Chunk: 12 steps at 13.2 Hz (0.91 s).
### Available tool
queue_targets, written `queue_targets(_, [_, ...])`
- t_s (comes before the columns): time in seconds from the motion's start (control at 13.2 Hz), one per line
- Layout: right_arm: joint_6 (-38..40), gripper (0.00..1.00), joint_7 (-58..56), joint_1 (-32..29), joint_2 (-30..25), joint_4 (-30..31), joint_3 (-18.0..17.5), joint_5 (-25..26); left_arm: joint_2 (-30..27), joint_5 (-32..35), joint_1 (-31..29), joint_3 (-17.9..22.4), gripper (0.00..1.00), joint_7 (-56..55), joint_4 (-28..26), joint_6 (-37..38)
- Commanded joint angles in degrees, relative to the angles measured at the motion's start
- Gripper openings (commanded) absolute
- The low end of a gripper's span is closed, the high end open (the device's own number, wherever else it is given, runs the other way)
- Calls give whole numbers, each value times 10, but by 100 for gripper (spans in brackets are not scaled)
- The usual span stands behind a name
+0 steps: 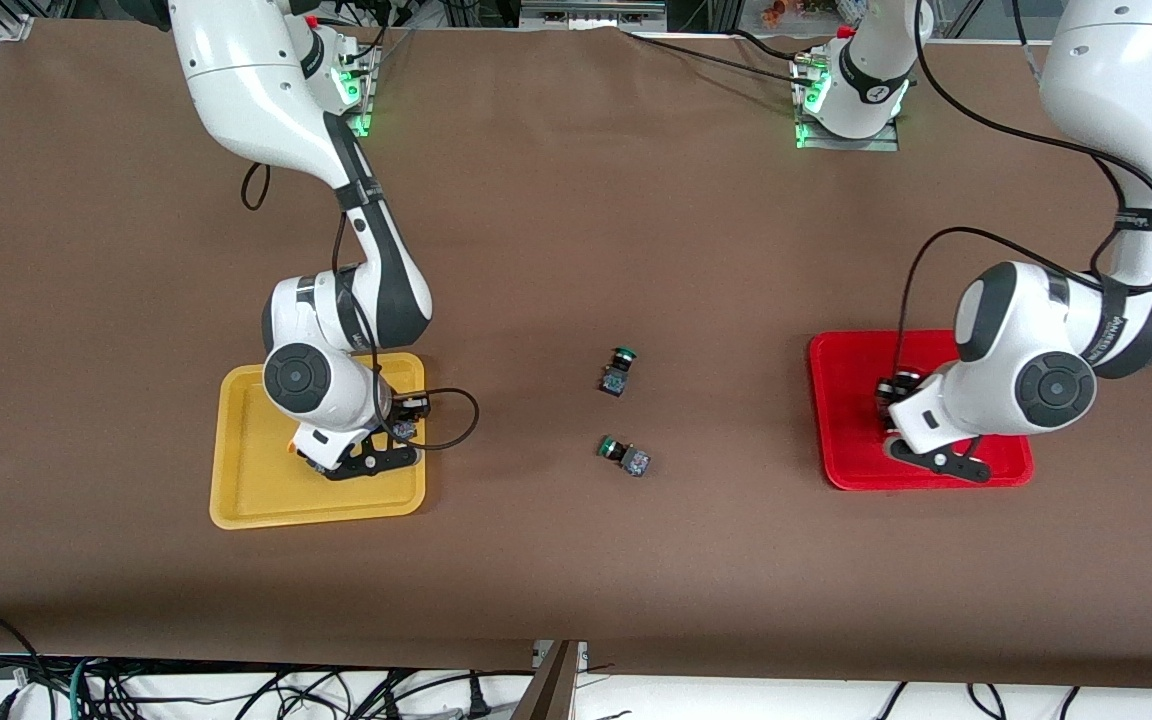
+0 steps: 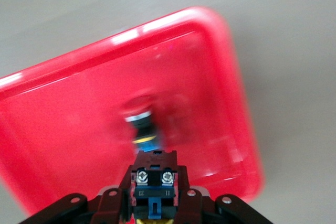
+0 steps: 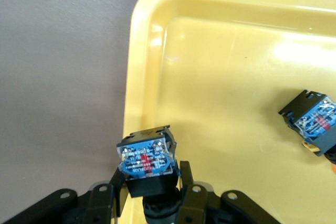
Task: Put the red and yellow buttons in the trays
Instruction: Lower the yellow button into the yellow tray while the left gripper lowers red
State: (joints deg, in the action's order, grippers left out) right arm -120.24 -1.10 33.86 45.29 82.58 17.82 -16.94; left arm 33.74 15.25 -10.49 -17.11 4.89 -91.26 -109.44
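Observation:
My right gripper [image 1: 376, 458] is over the yellow tray [image 1: 256, 500], near its rim toward the table's middle. In the right wrist view it [image 3: 149, 192] is shut on a black button switch [image 3: 146, 163] with its blue contact block up and its cap hidden. A second button [image 3: 315, 121] with an orange cap lies in the yellow tray [image 3: 210, 77]. My left gripper [image 1: 936, 458] is over the red tray [image 1: 846, 440]. In the left wrist view it [image 2: 155, 203] is shut on a button [image 2: 154, 182], cap hidden. Another button [image 2: 142, 121] lies blurred in the red tray [image 2: 63, 129].
Two green-capped switches [image 1: 619, 370] [image 1: 624, 455] lie on the brown table between the trays, the second nearer to the front camera. Cables loop from both wrists. The table's front edge runs along the bottom of the front view.

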Motion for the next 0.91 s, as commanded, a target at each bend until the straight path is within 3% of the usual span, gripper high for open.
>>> queue_targets(0.0, [-9,91,-14,-7,-4,9,-2,2,11,47,-29,-7,9,14,-9,-4])
queue_targets(0.08, [-9,100,-15,-10,-4,9,-2,1,16,48,-40,-7,9,37,-8,-11])
queue_targets(0.3, [-6,100,-17,-29,-13,2,-1,0,51,48,-89,-8,10,85,-9,-58])
queue_targets(0.38, [-4,100,-28,-30,-26,2,0,-2,56,47,-90,-8,19,86,-10,-66])
queue_targets(0.45, [3,100,-23,-28,-48,3,-2,-5,56,41,-86,-8,79,85,-9,-66])
queue_targets(0.53, [31,100,-15,-26,-71,3,-2,-5,54,41,-87,-10,100,87,-7,-61])
queue_targets(0.83, [140,100,35,-26,-172,10,19,3,30,37,-83,-25,100,84,5,-36])
